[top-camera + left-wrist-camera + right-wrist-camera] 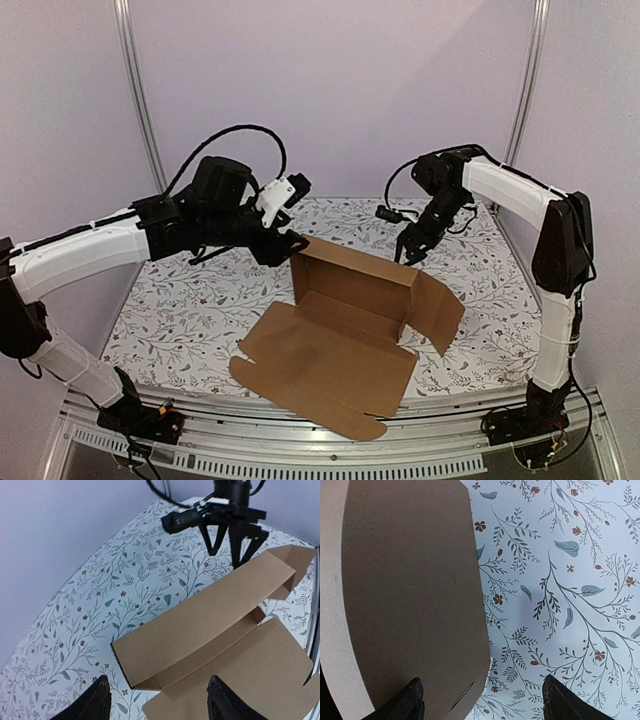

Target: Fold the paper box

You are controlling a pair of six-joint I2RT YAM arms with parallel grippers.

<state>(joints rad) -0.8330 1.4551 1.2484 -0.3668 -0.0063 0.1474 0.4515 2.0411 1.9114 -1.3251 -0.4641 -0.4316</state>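
The paper box lies in the middle of the table. Its back wall and left end wall stand upright, its right flap is splayed, and its broad front panel lies flat, reaching the table's near edge. Every face that shows is plain brown.

The left wrist view cuts that front panel off at the bottom and right. Only the tips of the left fingers show there, apart with nothing between them, near the box's far left corner.

In the right wrist view cardboard fills the left half, cropped by the frame, and I cannot tell which panel it is. The right fingers stand apart, one tip over cardboard and the other over the floral cloth. Whether they touch the cardboard is unclear.
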